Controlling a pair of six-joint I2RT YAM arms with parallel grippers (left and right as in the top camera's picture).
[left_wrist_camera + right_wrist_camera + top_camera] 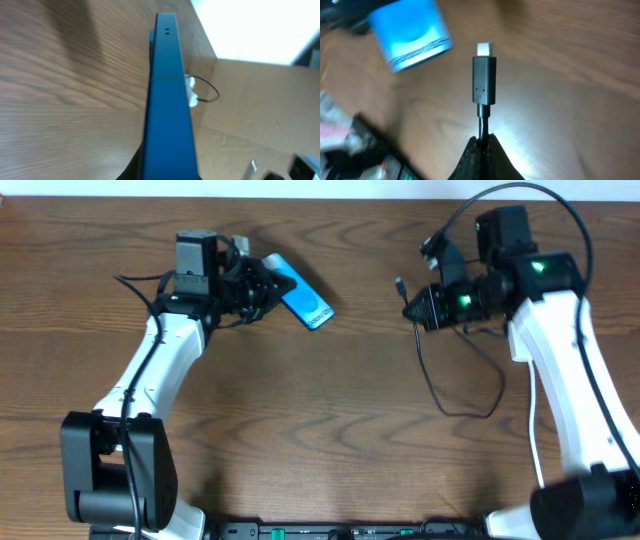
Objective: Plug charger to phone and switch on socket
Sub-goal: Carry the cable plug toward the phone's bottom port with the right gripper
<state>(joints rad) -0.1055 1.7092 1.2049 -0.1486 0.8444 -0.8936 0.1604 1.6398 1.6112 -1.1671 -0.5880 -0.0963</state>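
Observation:
My left gripper (255, 285) is shut on the upper end of the phone (302, 298), a slim blue-screened slab that points down-right. In the left wrist view the phone (167, 100) shows edge-on, running up from the jaws, with two small holes at its far end. My right gripper (414, 307) is shut on the charger cable just behind its small plug tip (400, 283). In the right wrist view the plug tip (484, 75) stands straight out of the shut fingers (482, 142), its metal end pointing up, with the blurred blue phone (412, 37) off to its left. The socket is out of view.
The thin black charger cable (440, 402) hangs from the right gripper and loops over the brown wood table (330, 430). A small white object with a thin wire (190, 95) lies beyond the phone. The right arm's base (585, 500) stands at the front right.

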